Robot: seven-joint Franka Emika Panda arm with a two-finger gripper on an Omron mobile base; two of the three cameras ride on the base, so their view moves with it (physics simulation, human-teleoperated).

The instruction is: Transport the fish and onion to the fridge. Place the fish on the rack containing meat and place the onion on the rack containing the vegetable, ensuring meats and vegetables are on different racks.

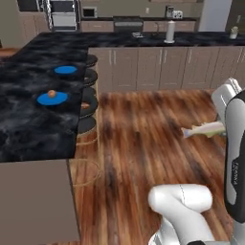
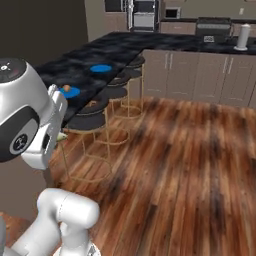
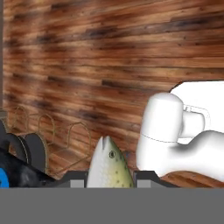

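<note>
My gripper [image 3: 109, 178] is shut on the fish [image 3: 109, 164], whose pale speckled head sticks out between the two dark fingertips over the wooden floor. From the left base camera, the fish [image 1: 203, 130] hangs level in the air beside my forearm, well right of the black counter [image 1: 28, 124]. The orange-brown onion [image 1: 51, 94] rests on a blue plate [image 1: 44, 100] on that counter, far from the gripper. The onion [image 2: 66, 88] also appears just past my hand in the right base view. The fridge and its racks are in view at the far back.
A second blue plate [image 1: 65, 70] lies farther back on the counter. Black round stools [image 1: 88, 103] with wire legs line the counter's edge. Pale cabinets [image 1: 158, 67] and a paper-towel roll [image 1: 170, 31] stand at the far wall. Open wood floor [image 1: 143, 143] lies between.
</note>
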